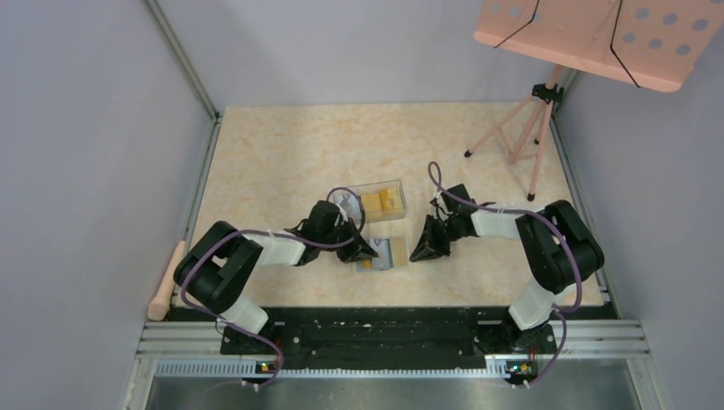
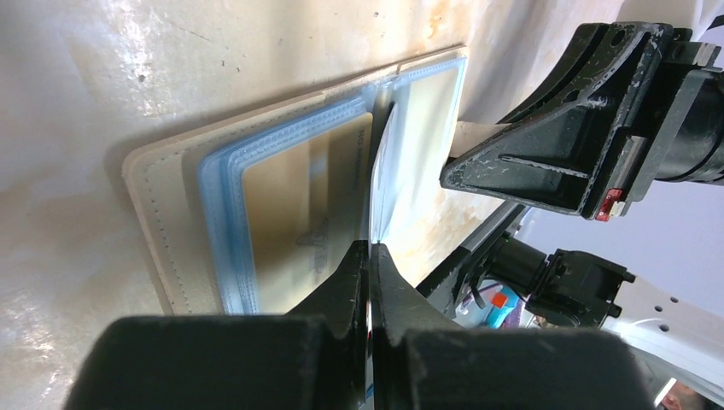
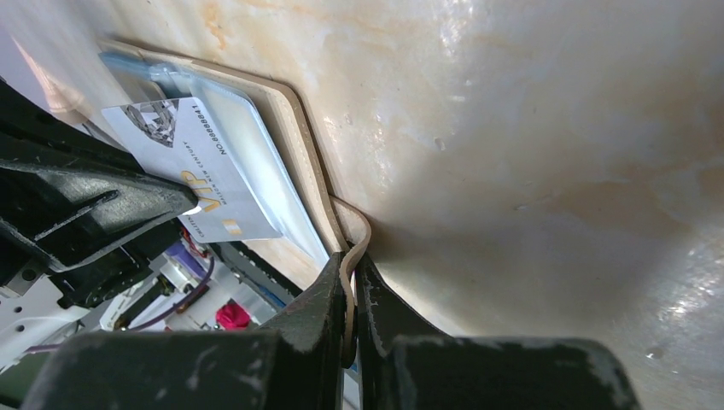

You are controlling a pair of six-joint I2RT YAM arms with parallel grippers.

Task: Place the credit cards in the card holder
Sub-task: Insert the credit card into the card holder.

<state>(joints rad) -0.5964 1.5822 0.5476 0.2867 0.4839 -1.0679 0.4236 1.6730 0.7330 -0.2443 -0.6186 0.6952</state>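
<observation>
The beige card holder [image 2: 162, 222] lies open on the table, its blue pockets up, with a golden credit card [image 2: 294, 201] tucked in one pocket. My left gripper [image 2: 370, 249] is shut on a pale silver VIP credit card [image 3: 192, 158], which stands edge-on over the holder's middle. My right gripper [image 3: 351, 260] is shut on the holder's beige tab [image 3: 357, 235] at its right edge. From above, the card holder [image 1: 394, 254] sits between the left gripper [image 1: 365, 249] and the right gripper [image 1: 424, 249].
A clear plastic box [image 1: 380, 202] with golden cards inside stands just behind the holder. A pink music stand [image 1: 529, 128] occupies the back right corner. A wooden handle [image 1: 164, 282] lies off the table's left edge.
</observation>
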